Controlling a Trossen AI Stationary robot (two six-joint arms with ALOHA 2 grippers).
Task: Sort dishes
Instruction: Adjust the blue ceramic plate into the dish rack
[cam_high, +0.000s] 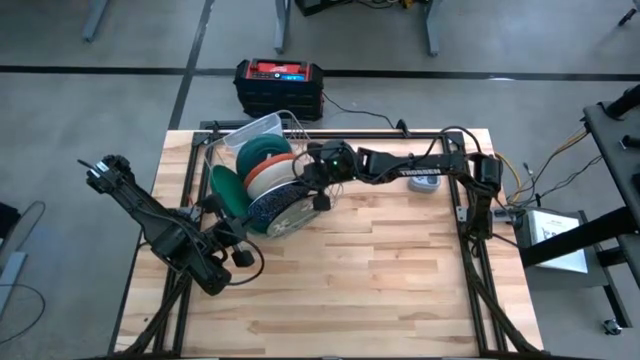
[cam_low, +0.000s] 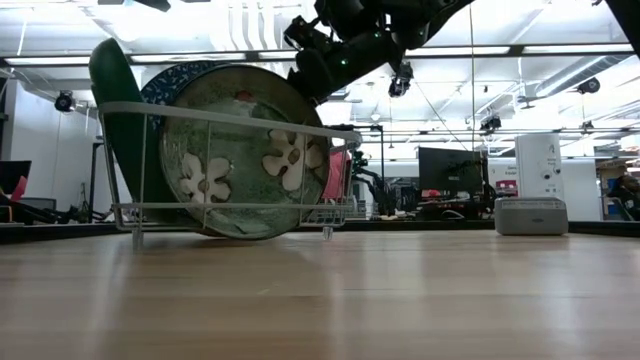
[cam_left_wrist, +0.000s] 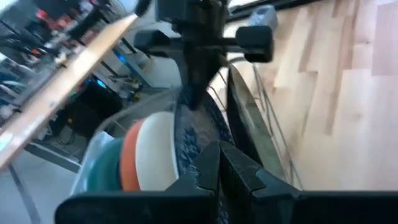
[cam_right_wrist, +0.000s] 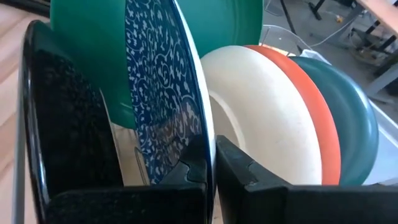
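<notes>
A white wire rack (cam_low: 130, 160) at the table's far left holds dishes on edge: a teal bowl (cam_right_wrist: 348, 118), an orange one (cam_right_wrist: 311, 93), a white one (cam_right_wrist: 261, 112), a blue-and-white plate (cam_right_wrist: 165, 81), a dark glossy plate (cam_right_wrist: 68, 124) and a large green plate (cam_high: 228, 195). In the low view the front plate (cam_low: 240, 150) shows white flowers. My right gripper (cam_right_wrist: 210, 165) reaches over the rack from the table's right and is shut on the blue-and-white plate. My left gripper (cam_high: 243, 257) is shut and empty, near the left of the rack. My right gripper pinches the blue-and-white plate's upper rim (cam_right_wrist: 207, 140) between its two fingers, one finger on each face. The fingers come slanting down from above and the table's right. The plate stands on edge in the rack between the white bowl and the dark plate; its lower edge is hidden.
A small grey round device (cam_high: 425, 183) lies under my right arm at the far right. A black-and-red box (cam_high: 280, 85) stands beyond the far edge. The wooden tabletop (cam_high: 380, 270) lies bare in the middle and near side.
</notes>
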